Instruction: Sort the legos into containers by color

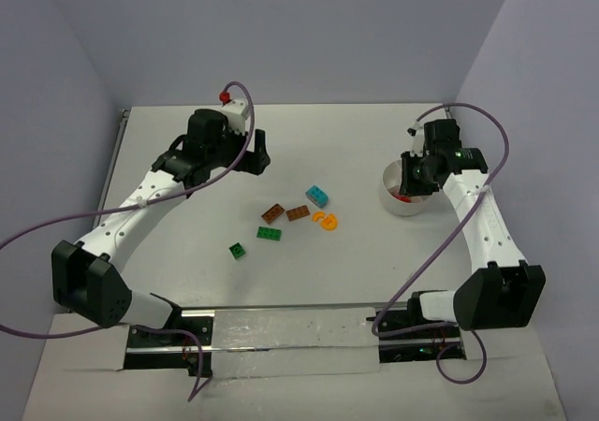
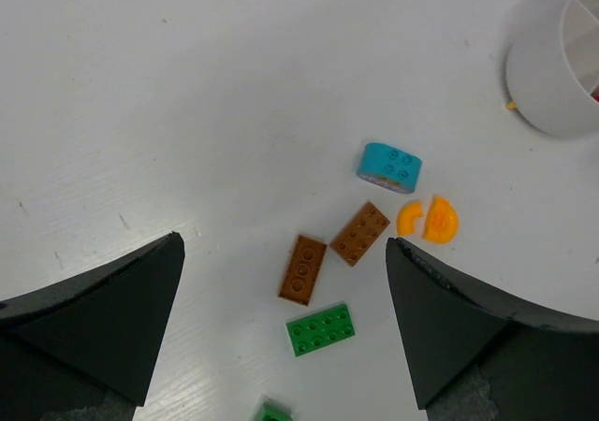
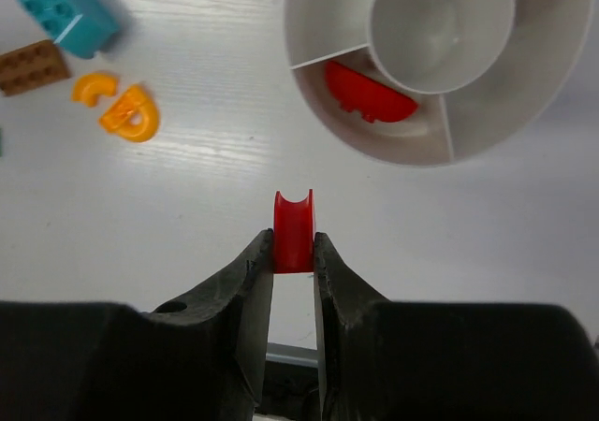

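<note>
Starting with top external. Puts the left gripper (image 1: 259, 151) up-table and left of the loose legos, well apart from all of them; can't read open or closed from here. Lists, on the table (image 1: 356, 253): teal brick (image 1: 317, 195), first brown plate (image 1: 273, 211), second brown plate (image 1: 298, 212), orange curved pair (image 1: 326, 220), green plate (image 1: 270, 233), small green brick (image 1: 238, 250). Puts the right gripper (image 1: 410, 172) right over the white bowl (image 1: 404, 210). Shows a bit of red there; can't tell if held or lying inside.

Moving to left wrist. Shows the left fingers (image 2: 103, 318) spread wide, gripping nothing. Frames the first brown plate (image 2: 302, 269) and green plate (image 2: 321, 329) in the gap between them, down on the table, untouched. Has the second brown plate (image 2: 360, 233), orange curved pair (image 2: 428, 219) and teal brick (image 2: 388, 166) toward the right-hand finger, with the white bowl (image 2: 547, 84) off in the top right corner.

Ending on right wrist. Shows the right fingers (image 3: 253, 290) clamped on a red curved piece (image 3: 294, 229), held on edge. Places it over bare table, just short of the bowl's near wall in this view. Shows a second red piece (image 3: 370, 94) lying in the wedge compartment nearest the gripper, against the round centre cup (image 3: 440, 28). Has the teal brick, one brown plate and the orange curved pair at upper left, well apart from the gripper.
</note>
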`<state>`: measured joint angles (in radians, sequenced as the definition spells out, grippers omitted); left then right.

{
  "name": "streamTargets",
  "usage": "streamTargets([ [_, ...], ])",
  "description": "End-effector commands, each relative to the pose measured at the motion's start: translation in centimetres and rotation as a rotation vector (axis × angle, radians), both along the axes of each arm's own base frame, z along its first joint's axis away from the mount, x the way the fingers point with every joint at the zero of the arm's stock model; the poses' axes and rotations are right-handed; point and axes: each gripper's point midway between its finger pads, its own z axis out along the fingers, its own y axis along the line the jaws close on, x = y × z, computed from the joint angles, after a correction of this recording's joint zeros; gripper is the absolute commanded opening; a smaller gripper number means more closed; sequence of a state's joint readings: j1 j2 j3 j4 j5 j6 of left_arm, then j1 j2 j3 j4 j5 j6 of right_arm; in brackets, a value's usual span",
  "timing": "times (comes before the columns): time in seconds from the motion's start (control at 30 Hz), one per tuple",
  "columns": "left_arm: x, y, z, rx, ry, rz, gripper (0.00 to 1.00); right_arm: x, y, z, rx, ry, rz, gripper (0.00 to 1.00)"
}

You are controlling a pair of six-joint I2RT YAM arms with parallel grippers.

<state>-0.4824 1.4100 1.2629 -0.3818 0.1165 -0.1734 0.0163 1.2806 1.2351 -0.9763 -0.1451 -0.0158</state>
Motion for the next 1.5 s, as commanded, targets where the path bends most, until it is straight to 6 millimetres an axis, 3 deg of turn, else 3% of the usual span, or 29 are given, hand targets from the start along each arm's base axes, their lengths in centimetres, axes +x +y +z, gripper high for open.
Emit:
streamTargets([
  [0.0,1.1,0.4,0.9,0.006,-0.009,0.059,0.99,1.4,-3.4,-0.4,-0.094,0.033,-0.151,0.0],
  [0.3,1.3,0.1,0.6,-0.001,-0.005,0.051,0.99,3.9,-5.4,-1.0,-0.147,0.045,-0.232,0.0],
  [0.7,1.6,0.1,-0.3,0.013,0.01,0.057,0.99,4.2,-4.9,-2.9,-0.119,0.1,-0.225,0.07],
  [1.17,1.3,-0.8,-2.3,0.083,0.059,-0.057,0.99,4.7,-4.8,-3.3,-0.113,0.102,-0.218,0.59],
  [1.3,0.6,-2.3,-2.5,0.087,0.039,-0.206,0.99,4.6,-4.2,-2.1,-0.088,0.079,-0.201,0.69],
  [1.4,-0.5,-4.4,-3.2,0.135,0.016,-0.423,0.97,4.7,-3.0,-0.3,-0.034,0.033,-0.159,0.8],
  [1.47,-1.0,-5.6,-4.1,0.203,-0.013,-0.554,0.98,4.8,-2.4,1.1,-0.007,0.0,-0.131,0.95],
])
